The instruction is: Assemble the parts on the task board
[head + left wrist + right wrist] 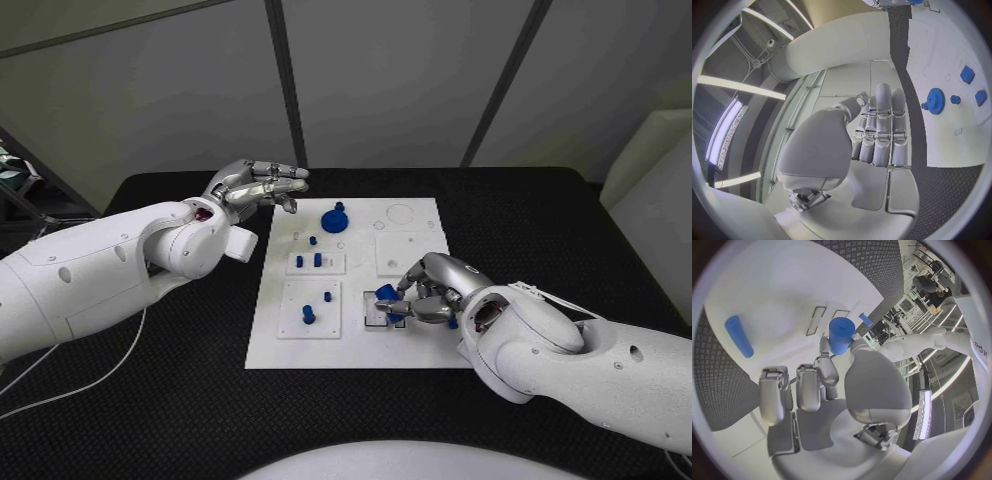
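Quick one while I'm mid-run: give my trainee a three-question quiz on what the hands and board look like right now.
1. True or false: the left hand is pressing on the blue gear.
2. Which hand holds a blue part over the task board? A) left B) right C) neither
3. Fill in: the blue gear lies near the board's ____ edge, far or near from the robot.

Key: 1 false, it is off the board, fingers curled; 2 B, the right hand; 3 far.

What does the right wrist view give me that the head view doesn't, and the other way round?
Right wrist view alone: a close look at the blue cylinder pinched at the right hand's fingertips, clear of the board, and a blue rod lying flat. Head view alone: the left hand curled beside the board, holding nothing, and the blue gear. Both: the right hand over the white task board.
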